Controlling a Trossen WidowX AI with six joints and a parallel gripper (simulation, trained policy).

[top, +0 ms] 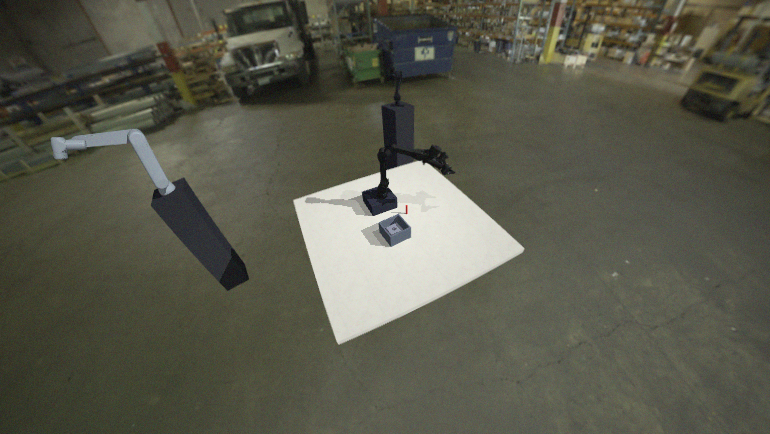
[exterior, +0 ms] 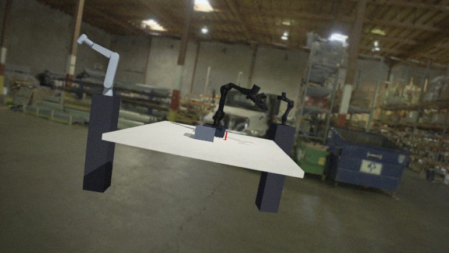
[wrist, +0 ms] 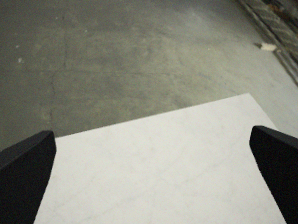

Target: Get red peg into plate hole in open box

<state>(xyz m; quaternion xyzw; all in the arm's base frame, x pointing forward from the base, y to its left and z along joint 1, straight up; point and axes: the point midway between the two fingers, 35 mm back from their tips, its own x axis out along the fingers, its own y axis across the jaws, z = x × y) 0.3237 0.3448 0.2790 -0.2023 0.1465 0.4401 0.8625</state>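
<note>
The red peg (top: 406, 209) (exterior: 225, 135) stands upright on the white table, beside the box and near the arm's base. The open grey box (top: 400, 236) (exterior: 204, 133) sits on the table. In the top view a lighter plate with a small dark hole shows at its bottom; in the exterior view its inside is hidden. My gripper (top: 452, 168) (exterior: 265, 106) (wrist: 155, 138) is open and empty, high above the table and off to the right of the peg in the top and exterior views. The wrist view shows neither peg nor box between the wide-set fingers.
The white table (top: 431, 274) (exterior: 251, 157) (wrist: 150, 175) bears the arm's dark base (top: 379, 201) close behind the box. A pale arm on a dark pillar (top: 196, 231) (exterior: 102, 138) stands off the table's left side. Another dark pillar (top: 397, 126) (exterior: 273, 188) carries a small black arm beyond the table.
</note>
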